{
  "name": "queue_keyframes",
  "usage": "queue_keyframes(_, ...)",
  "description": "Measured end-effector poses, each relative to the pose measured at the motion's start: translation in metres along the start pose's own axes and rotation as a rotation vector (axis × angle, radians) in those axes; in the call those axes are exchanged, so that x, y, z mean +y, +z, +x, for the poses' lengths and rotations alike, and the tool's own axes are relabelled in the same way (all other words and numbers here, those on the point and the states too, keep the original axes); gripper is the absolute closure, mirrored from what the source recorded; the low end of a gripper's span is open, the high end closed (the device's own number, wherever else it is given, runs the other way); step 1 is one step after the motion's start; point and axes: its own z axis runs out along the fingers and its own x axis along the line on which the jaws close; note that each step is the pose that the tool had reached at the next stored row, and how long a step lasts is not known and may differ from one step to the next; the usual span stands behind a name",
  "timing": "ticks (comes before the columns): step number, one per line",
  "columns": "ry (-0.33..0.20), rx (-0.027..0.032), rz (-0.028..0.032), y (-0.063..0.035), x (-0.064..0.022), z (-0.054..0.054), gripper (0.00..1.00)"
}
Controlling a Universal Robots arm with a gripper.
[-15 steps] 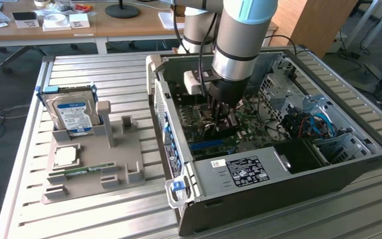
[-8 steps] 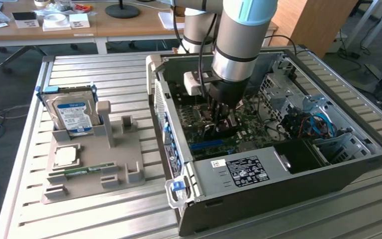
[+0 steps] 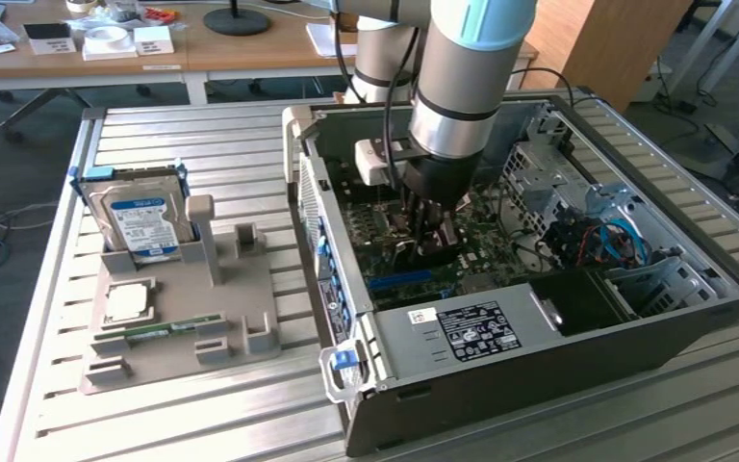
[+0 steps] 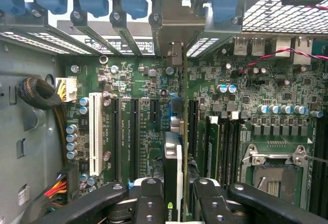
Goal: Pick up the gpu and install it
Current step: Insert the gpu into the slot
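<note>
Inspection of the work in hand: the pick-up is judged done, and the installation is judged under way but not confirmed complete.

The black two-jawed gripper (image 4: 178,190) is found low inside the open black-and-grey computer case (image 3: 677,318), which lies on its side on the slatted metal tabletop (image 3: 190,135). Its black fingers (image 4: 148,201) are clamped on the gpu (image 4: 173,157), a thin flat dark expansion card with a pale edge strip and a small green logo.

The gpu is held on edge above the green motherboard (image 4: 148,90), running parallel to the long black expansion slots (image 4: 134,131) and just beside them. Its far end is seen reaching toward the slotted rear panel of the case. Whether the lower edge is pressed home in a slot cannot be told, as the contact is hidden by the card itself.

No tilt of the card is noted. Its broad faces are not presented for inspection
</note>
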Motion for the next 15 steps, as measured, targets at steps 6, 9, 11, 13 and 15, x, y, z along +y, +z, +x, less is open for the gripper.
queue_keyframes(6,0.0,0.0001,0.0,0.001,0.0002,0.0,0.73)
queue_keyframes(9,0.0,0.0002,-0.0001,0.001,0.0003,0.0,0.73)
queue_keyframes(11,0.0,0.0,0.0001,0.0011,0.0007,0.0,0.73)
queue_keyframes(13,0.0,0.0,0.0001,0.0016,0.0013,0.0001,0.73)
queue_keyframes(15,0.0,0.0001,-0.0001,0.0017,0.0016,0.0001,0.73)
